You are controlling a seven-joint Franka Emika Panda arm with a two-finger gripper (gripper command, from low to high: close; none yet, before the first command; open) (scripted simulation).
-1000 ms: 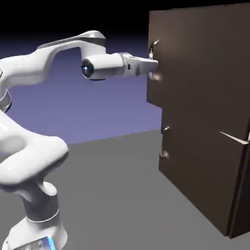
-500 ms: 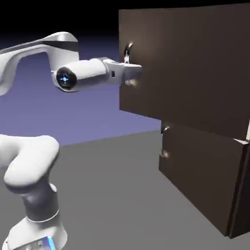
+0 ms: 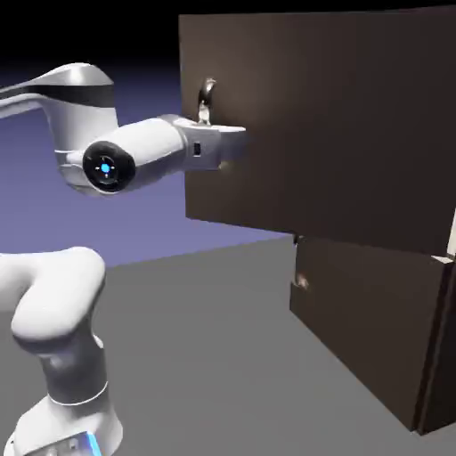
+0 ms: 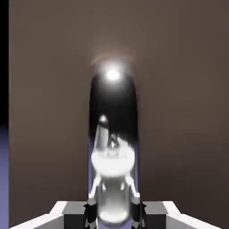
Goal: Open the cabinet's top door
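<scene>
The dark brown cabinet stands at the right of the exterior view. Its top door is swung out toward the left, its free edge well clear of the cabinet body. The short, curved silver handle sits near that edge. My gripper is shut on the handle's lower part. In the hand view the shiny handle fills the middle against the brown door, with my gripper clamped around it at the bottom edge.
The lower door sits flush with the cabinet, its short handle at its left edge. My white arm rises at the exterior view's left over the grey table.
The top door has swung further out to the left, and my gripper has moved left with the handle still in its grip.
</scene>
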